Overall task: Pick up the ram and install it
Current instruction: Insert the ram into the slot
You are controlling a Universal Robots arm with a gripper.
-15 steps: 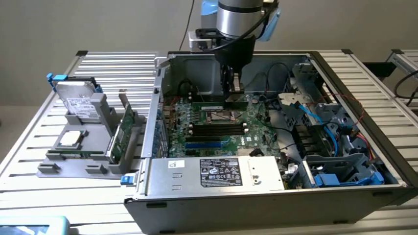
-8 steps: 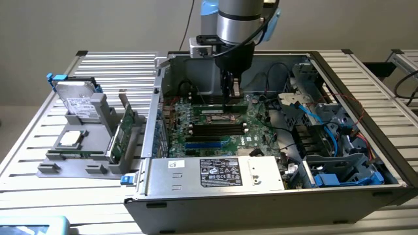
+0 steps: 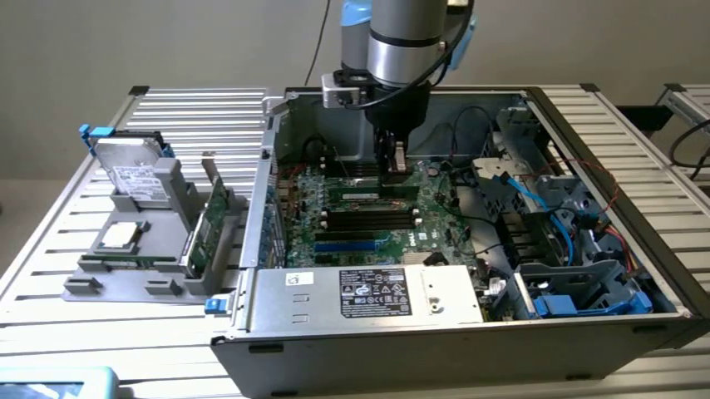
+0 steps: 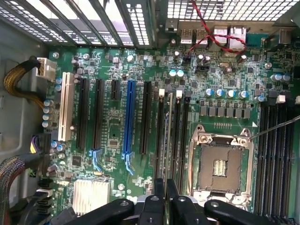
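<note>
My gripper (image 3: 395, 166) reaches down into the open computer case (image 3: 621, 199), just above the motherboard (image 3: 367, 220). In the wrist view the gripper (image 4: 166, 190) is shut on the ram (image 4: 168, 136), a thin stick seen edge-on. The ram runs lengthwise along the black memory slots (image 4: 160, 136), hanging between two of them beside the CPU socket (image 4: 220, 164). I cannot tell whether its lower edge touches a slot.
More memory slots (image 4: 274, 154) lie on the socket's other side. Black, blue and white expansion slots (image 4: 130, 122) are nearby. Blue cables (image 3: 533, 195) and drive cages fill the case on the exterior view's right. A grey holder (image 3: 133, 266) outside carries a green expansion card (image 3: 216, 220) and a hard drive (image 3: 139, 179).
</note>
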